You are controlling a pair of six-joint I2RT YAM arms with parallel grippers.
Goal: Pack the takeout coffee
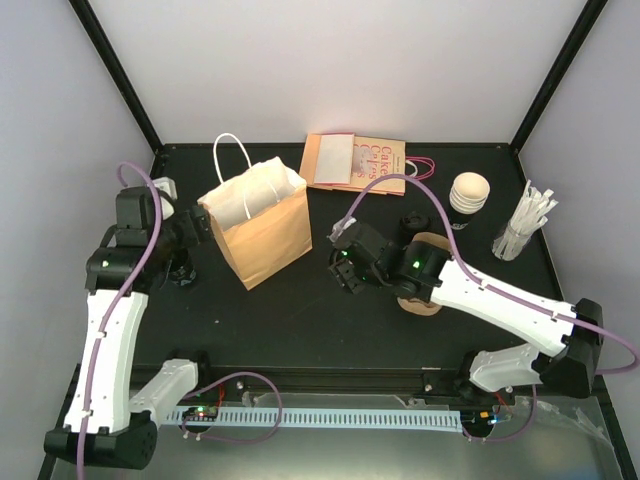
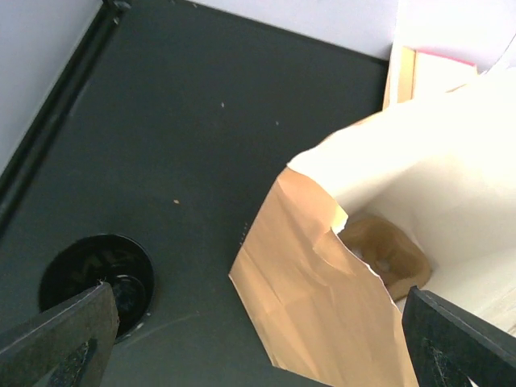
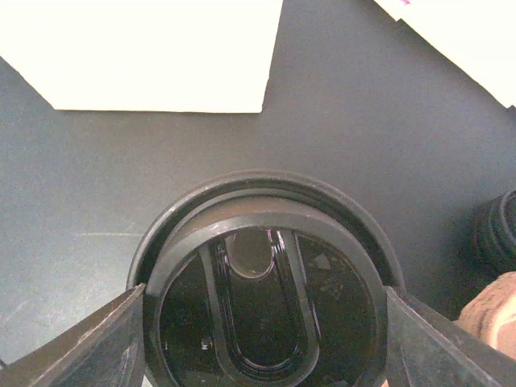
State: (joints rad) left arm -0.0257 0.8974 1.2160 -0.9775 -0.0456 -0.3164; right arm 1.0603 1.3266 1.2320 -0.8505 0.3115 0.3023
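The takeout coffee's lid fills the right wrist view: a round black lid, seen from above. My right gripper [image 3: 264,310] is shut on it, one finger pressing each side of the lid. In the top view the right gripper [image 1: 350,262] sits mid-table, right of the brown paper bag [image 1: 262,228], and hides the lid. The bag stands upright with its mouth open; a brown pulp carrier [image 2: 387,254] lies inside. My left gripper [image 2: 258,322] is open beside the bag's left edge, holding nothing.
An open black cup [image 2: 97,278] stands on the table left of the bag. Flat paper bags [image 1: 355,160] lie at the back. A cup [image 1: 470,192] and a bundle of white straws [image 1: 522,225] stand far right. A brown carrier [image 1: 425,300] lies under my right arm.
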